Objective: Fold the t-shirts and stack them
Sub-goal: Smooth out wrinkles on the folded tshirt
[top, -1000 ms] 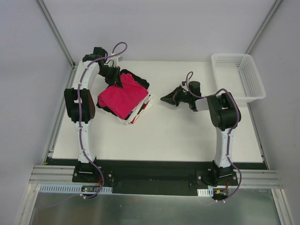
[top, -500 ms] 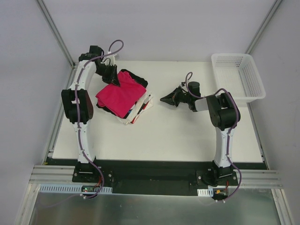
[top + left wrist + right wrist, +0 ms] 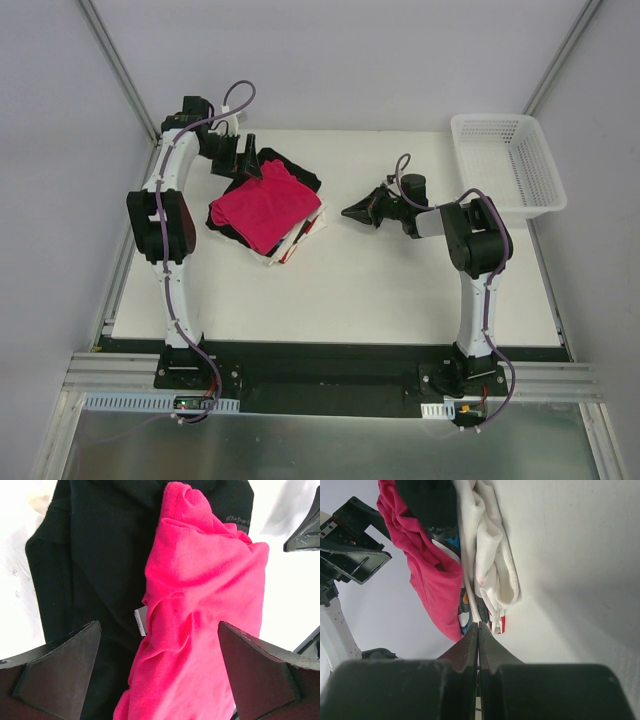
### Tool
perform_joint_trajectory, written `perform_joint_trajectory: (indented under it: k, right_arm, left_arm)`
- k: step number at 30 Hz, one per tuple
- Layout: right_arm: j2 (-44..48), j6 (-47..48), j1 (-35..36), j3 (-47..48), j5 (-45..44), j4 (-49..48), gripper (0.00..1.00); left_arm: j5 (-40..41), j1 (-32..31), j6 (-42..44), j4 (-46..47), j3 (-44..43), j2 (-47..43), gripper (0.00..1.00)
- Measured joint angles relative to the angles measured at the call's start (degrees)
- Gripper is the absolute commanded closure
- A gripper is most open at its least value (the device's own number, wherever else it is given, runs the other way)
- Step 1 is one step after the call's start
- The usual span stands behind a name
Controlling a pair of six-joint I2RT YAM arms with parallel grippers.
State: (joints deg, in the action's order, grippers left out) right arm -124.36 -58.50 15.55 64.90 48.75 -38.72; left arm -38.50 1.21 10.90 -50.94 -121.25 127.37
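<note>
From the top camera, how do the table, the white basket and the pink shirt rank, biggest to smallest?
1. table, by far the largest.
2. basket, clearly bigger than the shirt.
3. pink shirt.

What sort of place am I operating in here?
Probably a lab test cell, not a home: white table inside an aluminium frame, plain grey walls, stacked t-shirts and a plastic basket.

The pink t-shirt [image 3: 200, 605] is soft, matt, slightly fuzzy cloth; the black t-shirt [image 3: 100, 555] matt knit; the worktop [image 3: 400, 290] smooth white.
</note>
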Motion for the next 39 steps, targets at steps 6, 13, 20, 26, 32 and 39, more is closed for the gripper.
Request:
perform_joint_trajectory:
  k: [6,13,20,26,32,39]
  right_arm:
    - [0.0,0.0,-0.2,0.0,0.2,-0.1,0.99]
    - [0.0,-1.4,0.0,0.0,0.2,-1.7,0.96]
    - [0.0,-1.8,1.1,0.0,0.2,-2.1,0.98]
    - [0.0,-1.9,1.4,0.0,0.2,-2.1,0.99]
    - [0.0,-1.9,1.4,0.0,0.2,-2.2,0.99]
    - [0.0,-2.0,1.2,0.0,0.2,-2.3,0.99]
  left_arm:
    - [-0.1,0.0,-0.6,1.2,0.0,0.0,0.01]
    - [-0.3,0.0,-1.3,1.9,0.3,0.0,0.01]
    - [-1.6,-0.1,-2.9,2.4,-1.4,0.0,0.01]
    - [-1.5,-1.3,-3.3,3.1,-3.3,0.0,0.01]
    - [-1.3,-4.3,-3.2,3.2,-2.1,0.0,0.01]
    - [-1.3,-5.3,-3.2,3.2,-1.6,1.8,0.01]
